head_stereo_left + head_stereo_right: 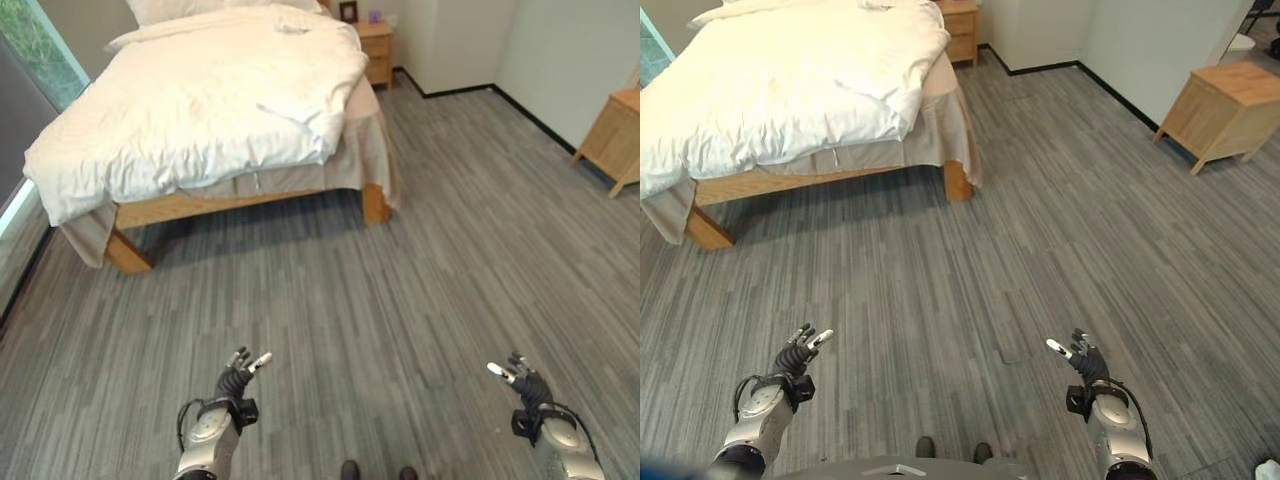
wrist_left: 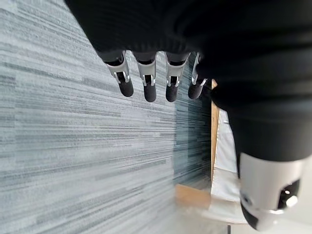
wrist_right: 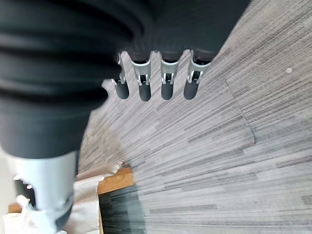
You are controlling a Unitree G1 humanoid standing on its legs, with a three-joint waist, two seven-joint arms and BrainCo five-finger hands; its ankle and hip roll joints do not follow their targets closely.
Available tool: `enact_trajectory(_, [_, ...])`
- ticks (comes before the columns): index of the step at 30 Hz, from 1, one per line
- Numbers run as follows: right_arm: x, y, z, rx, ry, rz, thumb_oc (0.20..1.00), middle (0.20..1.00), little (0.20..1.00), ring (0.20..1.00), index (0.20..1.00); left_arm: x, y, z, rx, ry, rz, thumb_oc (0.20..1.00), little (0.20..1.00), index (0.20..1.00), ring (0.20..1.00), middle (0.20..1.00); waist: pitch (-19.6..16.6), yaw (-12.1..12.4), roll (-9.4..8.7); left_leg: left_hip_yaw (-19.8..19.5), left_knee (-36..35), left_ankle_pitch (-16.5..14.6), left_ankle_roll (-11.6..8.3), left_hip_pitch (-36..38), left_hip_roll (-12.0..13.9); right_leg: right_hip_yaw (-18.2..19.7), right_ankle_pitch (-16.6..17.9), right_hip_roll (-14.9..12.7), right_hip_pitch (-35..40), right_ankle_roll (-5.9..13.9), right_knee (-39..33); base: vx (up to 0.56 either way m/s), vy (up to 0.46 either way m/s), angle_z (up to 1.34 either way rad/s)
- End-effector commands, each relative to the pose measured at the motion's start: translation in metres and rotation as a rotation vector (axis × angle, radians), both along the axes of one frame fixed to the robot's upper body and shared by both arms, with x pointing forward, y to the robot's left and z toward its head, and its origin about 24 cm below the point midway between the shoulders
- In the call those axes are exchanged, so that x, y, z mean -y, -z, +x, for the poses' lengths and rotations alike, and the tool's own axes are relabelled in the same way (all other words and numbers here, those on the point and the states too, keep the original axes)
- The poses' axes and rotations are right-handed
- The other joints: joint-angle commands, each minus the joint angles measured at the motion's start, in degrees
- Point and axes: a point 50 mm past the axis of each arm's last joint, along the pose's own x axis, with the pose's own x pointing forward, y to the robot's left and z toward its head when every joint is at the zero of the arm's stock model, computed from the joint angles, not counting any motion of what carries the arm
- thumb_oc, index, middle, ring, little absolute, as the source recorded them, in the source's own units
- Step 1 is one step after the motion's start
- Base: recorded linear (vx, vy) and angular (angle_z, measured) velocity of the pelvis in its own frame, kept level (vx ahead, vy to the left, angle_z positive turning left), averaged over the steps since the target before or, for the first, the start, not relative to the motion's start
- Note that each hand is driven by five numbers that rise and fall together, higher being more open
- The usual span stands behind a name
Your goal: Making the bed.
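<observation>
Item: white rumpled duvet on a light wooden-framed bed, far left of the scene. It lies crooked, hanging low over the near-left corner and bunched in ridges toward the right edge, with a beige bed skirt showing beneath.

Item: your left hand, near left, above the grey striped carpet floor. Fingers straight and relaxed, holding nothing.

Item: your right hand, near right, likewise spread and empty. Both hands are well apart from the bed.

Step in hand, as you may judge it: the approach. No cloth is touched yet. Your next move calls for walking up to the near foot of the bed, then reaching for the duvet's hanging edge with both hands so it can be pulled square.

Item: small wooden nightstand, far side, just beside the head of the bed.

Item: light wooden cabinet, far right against the pale wall. The right eye view shows its whole top and front; the left eye view shows just a corner of it.

View differences: the left eye view shows the window at far left and what is probably a pillow at the head. The left wrist view shows straight fingers over carpet; the right wrist view shows the same for its fingers.
</observation>
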Motion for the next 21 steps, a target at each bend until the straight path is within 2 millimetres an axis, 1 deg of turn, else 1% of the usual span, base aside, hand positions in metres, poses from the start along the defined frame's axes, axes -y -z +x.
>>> enact_trajectory(1, [-0.009,-0.026,0.029,0.152,-0.039,-0.001,1.000,1.000,1.000,1.000,1.000,-0.012,-0.035,0.035,0.154,-0.012,0.096,1.000,1.000,1.000,1.000,1.000,3.0,-0.3,-0.97,-2.4,1.8,-2.5,2.27,0.8,-1.7,-1.4,7.7,-4.4,-16.0,6.99,28.7,0.09,0.127,-0.64])
enact_trajectory(2, [-0.009,-0.026,0.029,0.153,-0.039,-0.001,1.000,1.000,1.000,1.000,1.000,-0.012,-0.035,0.035,0.154,-0.013,0.096,1.000,1.000,1.000,1.000,1.000,3.0,-0.3,-1.05,-2.3,1.8,-2.5,2.29,0.7,-1.8,-1.3,7.5,-4.5,-16.2,7.01,29.0,0.21,0.049,-0.69])
enact_trajectory(3, [-0.011,-0.027,0.030,0.162,-0.039,0.010,1.000,1.000,1.000,1.000,1.000,-0.012,-0.037,0.037,0.165,-0.016,0.093,1.000,1.000,1.000,1.000,1.000,3.2,-0.8,-0.72,-2.6,1.7,-3.0,2.01,1.8,-1.7,-1.5,8.0,-5.0,-17.7,6.84,28.1,0.27,-0.007,-0.30])
enact_trajectory(5, [-0.013,-0.028,0.029,0.168,-0.052,0.011,1.000,1.000,1.000,1.000,1.000,-0.009,-0.043,0.041,0.194,0.003,0.098,1.000,1.000,1.000,1.000,1.000,3.2,-2.3,-0.46,-3.6,0.6,-4.1,0.79,4.8,-1.1,-1.9,7.3,-6.8,-18.7,6.27,20.0,0.41,-0.059,0.04])
enact_trajectory(6, [-0.012,-0.029,0.029,0.174,-0.050,0.011,1.000,1.000,1.000,1.000,1.000,-0.008,-0.044,0.043,0.197,0.012,0.099,1.000,1.000,1.000,1.000,1.000,3.5,-3.2,-0.26,-4.3,0.4,-4.9,0.16,6.1,-0.6,-1.8,7.8,-7.2,-18.5,6.28,16.3,0.44,-0.143,-0.02])
enact_trajectory(7, [-0.010,-0.031,0.028,0.182,-0.043,0.004,1.000,1.000,1.000,1.000,1.000,-0.006,-0.048,0.047,0.217,0.022,0.108,1.000,1.000,1.000,1.000,1.000,3.8,-4.3,-0.38,-5.3,0.3,-6.0,-0.89,7.7,0.1,0.0,9.5,-7.7,-19.3,6.73,8.9,0.45,-0.196,0.06])
enact_trajectory(8, [-0.009,-0.031,0.027,0.182,-0.043,-0.005,1.000,1.000,1.000,1.000,1.000,-0.006,-0.051,0.050,0.231,0.031,0.111,1.000,1.000,1.000,1.000,1.000,3.8,-5.0,-0.86,-5.9,0.3,-6.7,-1.79,8.7,0.6,1.5,12.0,-8.7,-20.4,7.62,5.4,0.48,-0.237,0.18])
enact_trajectory(9, [-0.009,-0.031,0.027,0.180,-0.045,-0.009,1.000,1.000,1.000,1.000,1.000,-0.006,-0.052,0.052,0.233,0.034,0.118,1.000,1.000,1.000,1.000,1.000,3.8,-5.5,-1.16,-6.1,0.3,-7.2,-2.63,10.2,1.6,1.6,14.6,-9.4,-21.6,8.60,2.9,0.45,-0.230,0.36])
enact_trajectory(11, [-0.009,-0.030,0.025,0.175,-0.041,-0.006,1.000,1.000,1.000,1.000,1.000,-0.005,-0.055,0.055,0.243,0.039,0.122,1.000,1.000,1.000,1.000,1.000,3.5,-6.6,-1.30,-6.4,0.3,-7.8,-3.95,13.3,3.7,-0.3,17.4,-9.3,-22.1,9.88,-0.3,0.52,-0.266,0.45])
enact_trajectory(12, [-0.008,-0.030,0.023,0.169,-0.045,-0.006,1.000,1.000,1.000,1.000,1.000,-0.004,-0.056,0.055,0.249,0.046,0.123,1.000,1.000,1.000,1.000,1.000,3.1,-7.0,-1.56,-6.5,0.3,-7.8,-4.37,14.7,4.5,-1.4,18.2,-9.2,-22.6,10.37,0.5,0.37,-0.204,0.21])
enact_trajectory(13, [-0.008,-0.029,0.023,0.168,-0.045,-0.007,1.000,1.000,1.000,1.000,1.000,-0.004,-0.056,0.055,0.249,0.046,0.122,1.000,1.000,1.000,1.000,1.000,3.2,-7.1,-1.42,-6.6,0.3,-7.8,-4.41,14.8,4.7,-1.6,18.1,-9.1,-22.4,10.35,0.5,0.51,-0.319,0.36])
enact_trajectory(14, [-0.005,-0.030,0.022,0.165,-0.044,-0.014,1.000,1.000,1.000,1.000,1.000,-0.001,-0.060,0.055,0.275,0.045,0.117,1.000,1.000,1.000,1.000,1.000,2.4,-7.8,-1.24,-7.1,6.1,-5.0,-5.79,14.5,7.9,-2.2,16.0,-7.7,-22.0,8.78,3.8,0.49,-0.334,0.50])
enact_trajectory(15, [-0.003,-0.029,0.022,0.157,-0.043,-0.014,1.000,1.000,1.000,1.000,1.000,0.002,-0.060,0.056,0.279,0.059,0.107,1.000,1.000,1.000,1.000,1.000,2.2,-7.7,-1.02,-6.9,10.3,-2.1,-6.10,12.8,9.3,-2.2,14.1,-6.7,-20.8,7.41,4.7,0.68,-0.494,0.66])
enact_trajectory(16, [-0.001,-0.026,0.020,0.134,-0.045,-0.021,1.000,1.000,1.000,1.000,1.000,0.004,-0.060,0.054,0.285,0.047,0.087,1.000,1.000,1.000,1.000,1.000,1.8,-7.7,-1.18,-7.9,17.2,3.1,-6.05,11.0,10.3,-2.2,13.2,-5.3,-19.8,5.55,6.5,0.52,-0.480,0.48])
enact_trajectory(17, [0.000,-0.029,0.024,0.135,-0.065,-0.037,1.000,1.000,1.000,1.000,1.000,0.005,-0.057,0.050,0.274,0.048,0.065,1.000,1.000,1.000,1.000,1.000,1.3,-7.1,-2.15,-7.3,28.0,7.8,-5.30,6.8,11.6,-3.4,10.4,-4.6,-17.4,3.28,7.2,0.56,-0.614,0.35])
enact_trajectory(18, [0.001,-0.033,0.027,0.150,-0.062,-0.035,1.000,1.000,1.000,1.000,1.000,0.006,-0.058,0.050,0.281,0.046,0.051,1.000,1.000,1.000,1.000,1.000,1.5,-6.4,-3.36,-6.6,37.4,11.0,-4.62,1.5,12.7,-4.0,9.3,-4.0,-14.6,1.28,6.7,0.36,-0.456,0.25])
enact_trajectory(19, [0.001,-0.033,0.027,0.150,-0.062,-0.035,1.000,1.000,1.000,1.000,1.000,0.006,-0.058,0.050,0.281,0.046,0.052,1.000,1.000,1.000,1.000,1.000,1.3,-6.6,-3.47,-6.8,37.5,11.1,-4.63,1.1,12.6,-4.2,9.5,-4.1,-14.8,1.27,6.6,0.44,-0.667,0.18])
enact_trajectory(20, [0.014,-0.040,0.023,0.168,-0.028,-0.048,1.000,1.000,1.000,1.000,1.000,0.008,-0.061,0.051,0.291,0.067,0.046,1.000,1.000,1.000,1.000,1.000,3.7,-3.8,-6.09,-8.2,49.8,10.6,-2.02,-8.4,10.4,-3.6,6.8,-2.7,-10.5,-1.63,5.8,0.26,-0.424,-0.05])
enact_trajectory(21, [0.014,-0.040,0.023,0.168,-0.028,-0.048,1.000,1.000,1.000,1.000,1.000,0.008,-0.061,0.051,0.291,0.067,0.046,1.000,1.000,1.000,1.000,1.000,3.7,-3.9,-5.90,-8.5,50.2,10.4,-2.04,-8.7,10.6,-3.7,6.8,-2.5,-10.6,-1.64,5.9,0.58,-0.680,0.11])
